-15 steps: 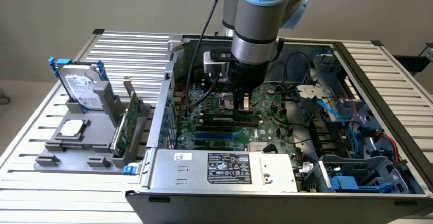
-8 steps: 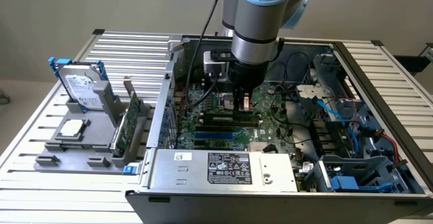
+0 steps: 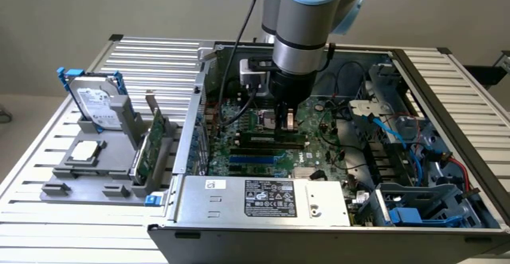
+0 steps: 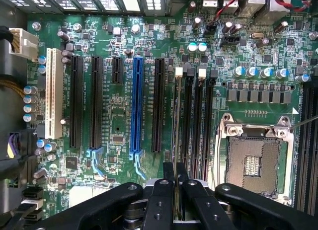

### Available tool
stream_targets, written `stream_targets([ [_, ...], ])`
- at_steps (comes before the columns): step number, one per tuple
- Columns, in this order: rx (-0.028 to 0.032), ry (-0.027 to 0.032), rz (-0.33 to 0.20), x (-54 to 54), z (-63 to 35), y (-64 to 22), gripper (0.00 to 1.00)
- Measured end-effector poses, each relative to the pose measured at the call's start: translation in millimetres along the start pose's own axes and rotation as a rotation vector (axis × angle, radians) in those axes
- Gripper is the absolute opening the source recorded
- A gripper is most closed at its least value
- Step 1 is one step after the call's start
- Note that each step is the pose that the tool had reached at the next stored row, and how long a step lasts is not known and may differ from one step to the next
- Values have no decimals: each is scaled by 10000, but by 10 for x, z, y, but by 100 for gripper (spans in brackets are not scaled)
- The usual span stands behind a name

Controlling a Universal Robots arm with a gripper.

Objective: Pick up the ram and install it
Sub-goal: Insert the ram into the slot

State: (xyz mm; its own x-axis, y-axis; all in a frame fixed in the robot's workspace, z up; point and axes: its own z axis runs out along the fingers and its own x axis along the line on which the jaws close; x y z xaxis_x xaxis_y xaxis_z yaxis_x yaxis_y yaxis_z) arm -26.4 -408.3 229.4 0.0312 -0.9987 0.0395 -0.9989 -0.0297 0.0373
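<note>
In the wrist view the ram (image 4: 177, 115) appears edge-on as a thin dark strip. It runs along the black memory slots (image 4: 198, 115) next to the empty CPU socket (image 4: 252, 165). My gripper (image 4: 175, 173) is shut on the ram near its middle, with the black fingers (image 4: 160, 190) pressed against both of its faces. In the exterior view the gripper (image 3: 288, 123) points straight down inside the open computer case. There the ram (image 3: 267, 137) lies level at the slots on the green motherboard (image 3: 319, 150). I cannot tell whether the ram is seated in a slot or just above it.
A grey holder (image 3: 64, 174) at the exterior view's left carries a hard drive (image 3: 97, 103), a silver CPU chip (image 3: 85, 150) and a green expansion card (image 3: 150, 147). The power supply (image 3: 263, 198) covers the case's near side. Blue and red cables (image 3: 414, 150) and drive bays lie at the right.
</note>
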Motion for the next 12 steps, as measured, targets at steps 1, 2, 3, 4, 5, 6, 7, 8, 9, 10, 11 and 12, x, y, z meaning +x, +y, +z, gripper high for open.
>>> stream_targets([
  [1,1,-2,0,0,0,0,13],
  [2,1,-2,0,0,0,0,13],
  [3,-1,-2,0,-4,-1,0,13],
  [4,0,-6,0,-7,-1,0,13],
  [5,0,-6,0,-7,-1,0,13],
  [6,-1,-5,-1,-7,-1,0,13],
  [7,-1,-4,0,-7,0,0,13],
  [8,-1,-4,0,-7,2,0,13],
  [9,0,-5,0,-7,4,0,13],
  [10,0,-7,-1,-8,7,0,13],
  [11,0,-6,0,-8,11,0,13],
  [12,0,-6,-1,-8,14,0,13],
])
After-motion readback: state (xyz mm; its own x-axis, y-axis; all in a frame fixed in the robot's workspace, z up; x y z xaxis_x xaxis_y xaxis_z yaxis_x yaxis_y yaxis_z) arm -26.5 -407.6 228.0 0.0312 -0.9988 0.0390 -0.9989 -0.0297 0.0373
